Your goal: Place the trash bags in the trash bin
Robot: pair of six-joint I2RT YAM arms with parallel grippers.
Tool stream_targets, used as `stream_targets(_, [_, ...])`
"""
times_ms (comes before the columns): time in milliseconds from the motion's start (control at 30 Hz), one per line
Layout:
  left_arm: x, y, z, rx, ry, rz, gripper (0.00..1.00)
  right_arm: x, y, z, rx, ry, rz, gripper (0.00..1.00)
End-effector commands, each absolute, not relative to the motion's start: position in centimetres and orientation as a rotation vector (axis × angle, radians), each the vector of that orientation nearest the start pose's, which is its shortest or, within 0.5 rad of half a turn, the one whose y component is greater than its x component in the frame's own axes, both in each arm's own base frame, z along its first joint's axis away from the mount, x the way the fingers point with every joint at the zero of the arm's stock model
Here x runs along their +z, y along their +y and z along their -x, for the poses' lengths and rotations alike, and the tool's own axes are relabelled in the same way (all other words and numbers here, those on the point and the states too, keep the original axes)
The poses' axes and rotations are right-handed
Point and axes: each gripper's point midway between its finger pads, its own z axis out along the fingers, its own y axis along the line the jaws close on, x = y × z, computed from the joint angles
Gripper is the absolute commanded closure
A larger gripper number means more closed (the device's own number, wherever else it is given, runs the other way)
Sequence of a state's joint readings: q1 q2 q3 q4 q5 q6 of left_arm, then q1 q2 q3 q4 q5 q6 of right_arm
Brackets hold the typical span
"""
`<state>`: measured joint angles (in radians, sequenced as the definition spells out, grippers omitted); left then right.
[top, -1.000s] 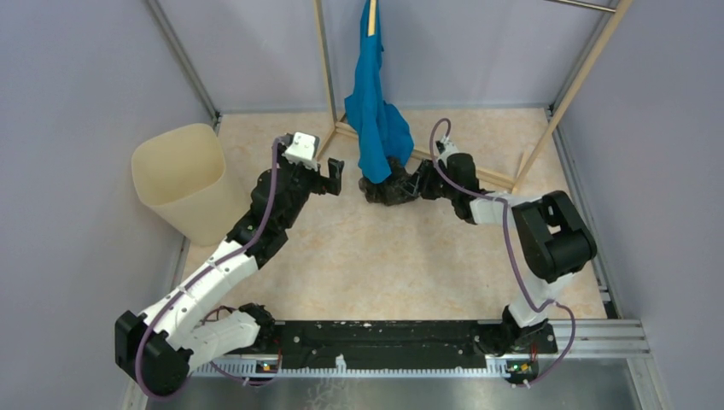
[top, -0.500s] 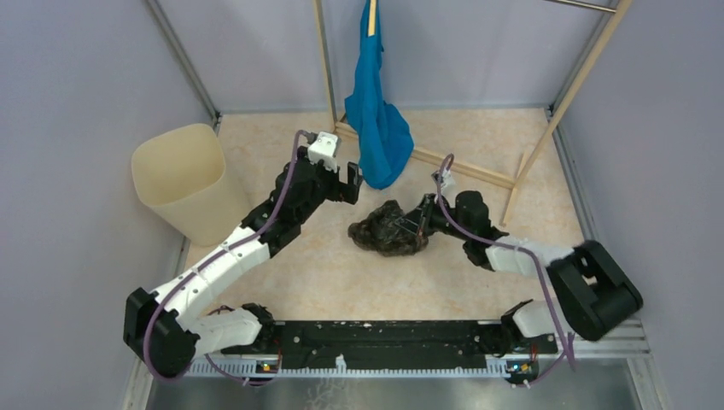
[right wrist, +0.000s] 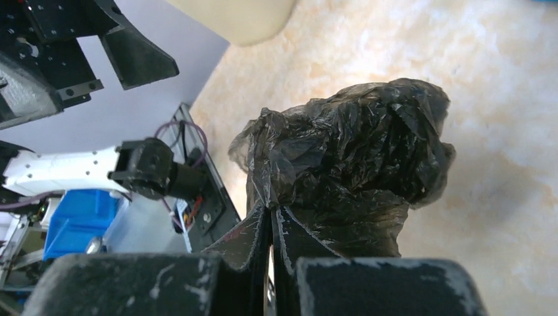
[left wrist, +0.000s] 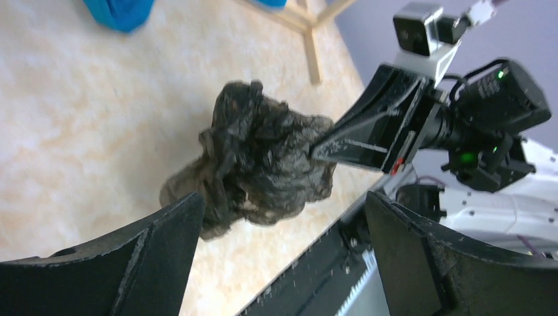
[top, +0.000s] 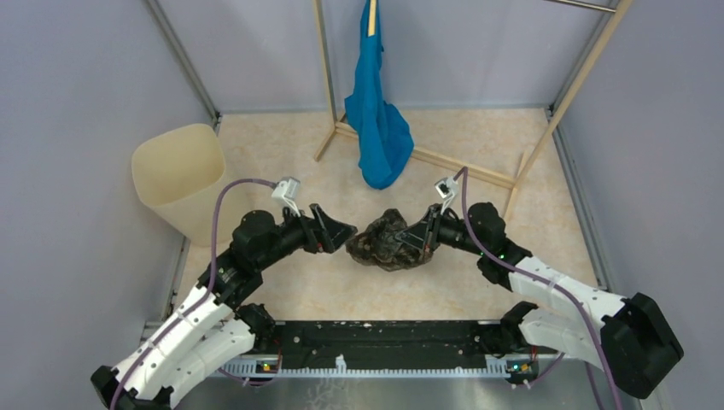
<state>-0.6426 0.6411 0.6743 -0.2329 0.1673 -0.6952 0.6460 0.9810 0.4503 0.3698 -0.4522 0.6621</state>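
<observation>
The right hand point(top: 417, 240) is clamped on the crumpled trash bag point(top: 382, 245) at the middle of the tabletop point(top: 282, 154). The left hand point(top: 339, 232), fingers apart, faces the bag from just beside it and is nearer the trash bin point(top: 178, 178) at far left.

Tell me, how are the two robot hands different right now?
The left gripper is wide open and empty; the right gripper is pinched shut on the trash bag. The left gripper reaches from the bag's left side, the right gripper from its right. Both are black and point at the bag.
</observation>
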Motion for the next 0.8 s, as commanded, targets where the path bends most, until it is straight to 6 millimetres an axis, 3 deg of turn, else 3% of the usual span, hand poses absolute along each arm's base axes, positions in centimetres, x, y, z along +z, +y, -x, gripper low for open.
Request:
stream_targets(0, [20.6,-22.5,-16.6,-1.199,2.146,-0.049,0.02,17.5,28.1,-18.8,1.398,1.921,0.363,1.00])
stream_targets(133, [16.5,-23.9,-16.3,-1.140,2.333,-0.083,0.02,16.2,28.2,-18.2,1.427,1.948,0.370,1.00])
stream_targets(267, [15.5,-25.2,-17.7,-0.832,2.391,-0.142,0.02,15.0,27.6,-17.8,1.395,1.982,0.367,1.00])
stream_targets(300, [15.1,-25.5,-18.1,-0.781,2.401,-0.149,0.04,15.0,27.4,-17.7,1.389,1.983,0.364,1.00])
stream_targets(367, [14.2,-26.2,-18.5,-0.751,2.415,-0.182,0.28,14.8,27.1,-17.5,1.381,1.986,0.359,1.00])
stream_targets(433, [12.7,-26.7,-18.4,-0.744,2.443,-0.214,0.38,14.8,26.9,-17.4,1.372,1.985,0.358,1.00])
stream_targets(567, [10.8,-26.8,-18.5,-0.710,2.474,-0.212,0.38,15.1,26.7,-17.1,1.372,1.980,0.358,1.00])
stream_targets(767, [10.4,-27.2,-19.4,-0.665,2.454,-0.238,0.42,15.0,26.8,-17.0,1.386,1.984,0.354,1.00])
